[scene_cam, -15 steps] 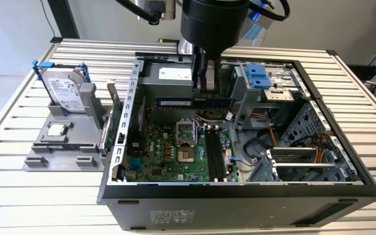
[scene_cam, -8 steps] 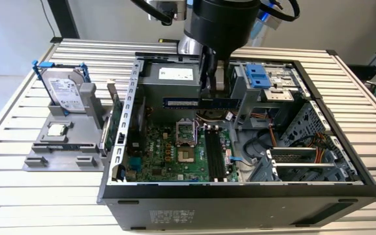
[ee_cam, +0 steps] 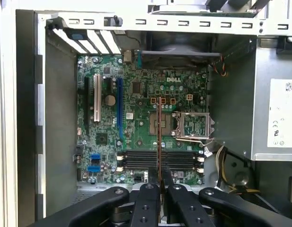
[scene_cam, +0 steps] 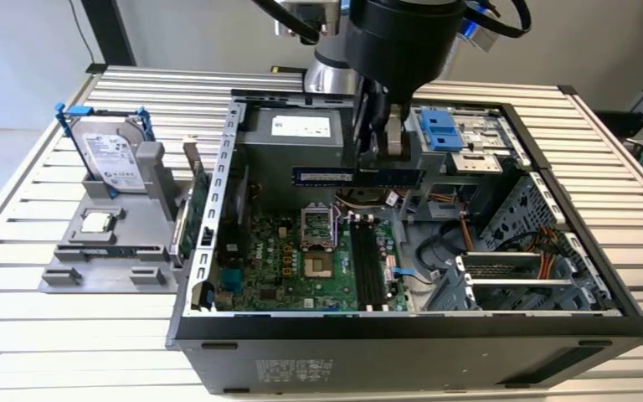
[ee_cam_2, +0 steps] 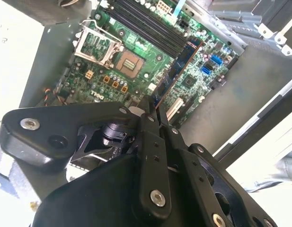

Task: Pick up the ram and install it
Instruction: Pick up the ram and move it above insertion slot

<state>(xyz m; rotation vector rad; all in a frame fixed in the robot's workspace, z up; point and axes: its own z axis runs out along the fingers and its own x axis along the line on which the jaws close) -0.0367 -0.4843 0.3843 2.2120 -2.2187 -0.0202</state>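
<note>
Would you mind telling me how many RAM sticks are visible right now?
1. The ram is clamped in the gripper, hanging above the motherboard inside the open case; others could be hidden.

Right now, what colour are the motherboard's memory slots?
Black. The memory slots show best in the first wrist view, looking straight down at the board.

Slatted table (scene_cam: pixel 31 335): computer case (scene_cam: pixel 411 364), grey holder (scene_cam: pixel 87 251)

Green motherboard (scene_cam: pixel 299 260), bluish ram (scene_cam: pixel 324 176), silver hard drive (scene_cam: pixel 113 155) with blue rails (scene_cam: pixel 63 124), dark grey case (scene_cam: pixel 411 362).
</note>
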